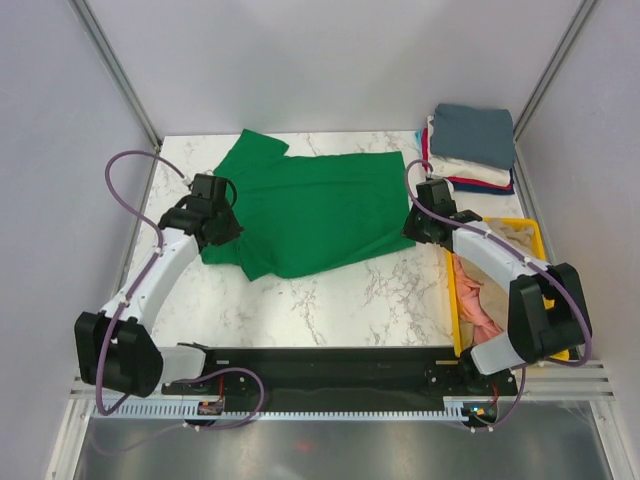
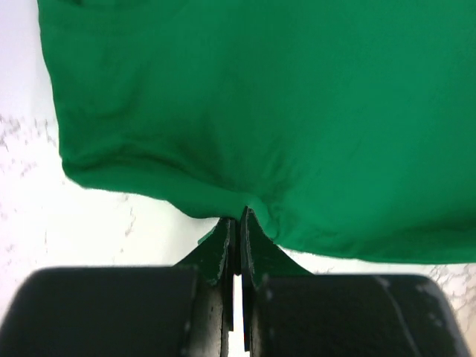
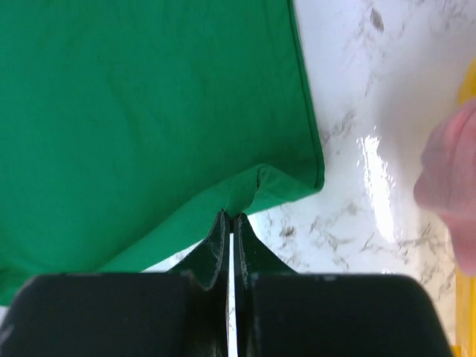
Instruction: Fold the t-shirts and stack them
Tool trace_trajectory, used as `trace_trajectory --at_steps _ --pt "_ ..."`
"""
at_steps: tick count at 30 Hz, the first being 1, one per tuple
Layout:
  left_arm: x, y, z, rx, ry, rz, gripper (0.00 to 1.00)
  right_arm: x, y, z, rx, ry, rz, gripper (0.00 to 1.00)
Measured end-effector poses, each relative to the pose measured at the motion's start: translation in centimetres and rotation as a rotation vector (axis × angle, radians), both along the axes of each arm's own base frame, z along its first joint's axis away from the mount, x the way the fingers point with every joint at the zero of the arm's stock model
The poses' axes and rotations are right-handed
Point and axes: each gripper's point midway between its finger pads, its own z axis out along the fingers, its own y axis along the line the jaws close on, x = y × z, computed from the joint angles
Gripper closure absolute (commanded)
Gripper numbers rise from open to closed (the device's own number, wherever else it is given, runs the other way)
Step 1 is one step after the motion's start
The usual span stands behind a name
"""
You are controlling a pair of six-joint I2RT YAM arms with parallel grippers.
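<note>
A bright green t-shirt (image 1: 310, 210) lies spread on the marble table. My left gripper (image 1: 222, 225) is shut on its left edge; in the left wrist view the jaws (image 2: 239, 216) pinch a fold of the green cloth (image 2: 282, 104). My right gripper (image 1: 415, 228) is shut on its right edge near a corner; the right wrist view shows the tips (image 3: 232, 217) clamping the green hem (image 3: 149, 111). A stack of folded t-shirts (image 1: 470, 145), slate blue on top over white and red, sits at the back right.
A yellow plastic bin (image 1: 525, 235) stands at the right edge, holding a salmon pink shirt (image 1: 478, 305) and a beige one; the pink cloth shows in the right wrist view (image 3: 450, 186). Grey walls close in the table on both sides and behind.
</note>
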Motion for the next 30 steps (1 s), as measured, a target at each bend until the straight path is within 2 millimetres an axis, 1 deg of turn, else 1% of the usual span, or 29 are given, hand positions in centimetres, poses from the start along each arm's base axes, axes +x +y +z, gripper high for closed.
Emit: trace_trajectory --at_steps 4,6,11,14,17,22,27,30 --pt "3.2 0.6 0.8 0.017 -0.012 0.012 0.98 1.8 -0.5 -0.2 -0.005 0.011 -0.007 1.0" --pt "4.6 1.0 0.9 0.024 -0.008 0.018 0.98 2.4 -0.6 -0.4 -0.006 0.017 -0.009 1.0" --pt "7.8 1.9 0.1 0.028 0.02 0.034 0.98 4.3 -1.4 -0.6 -0.002 0.027 -0.026 1.0" --pt "9.2 2.3 -0.5 0.027 0.039 0.036 0.98 5.3 -1.8 -0.6 0.005 0.026 -0.041 1.0" --pt "10.5 2.6 -0.6 0.032 0.049 0.037 0.98 6.0 -2.0 -0.7 0.012 0.03 -0.046 1.0" --pt "13.2 2.9 -0.4 0.044 0.044 0.029 0.98 6.5 -2.1 -1.9 0.014 0.058 -0.048 1.0" --pt "14.7 3.0 -1.2 0.059 0.074 0.015 0.98 6.7 -2.2 -3.3 0.013 0.091 -0.05 1.0" --pt "15.7 3.0 -1.7 0.072 0.094 0.004 0.98 7.0 -2.4 -3.7 0.012 0.101 -0.057 1.0"
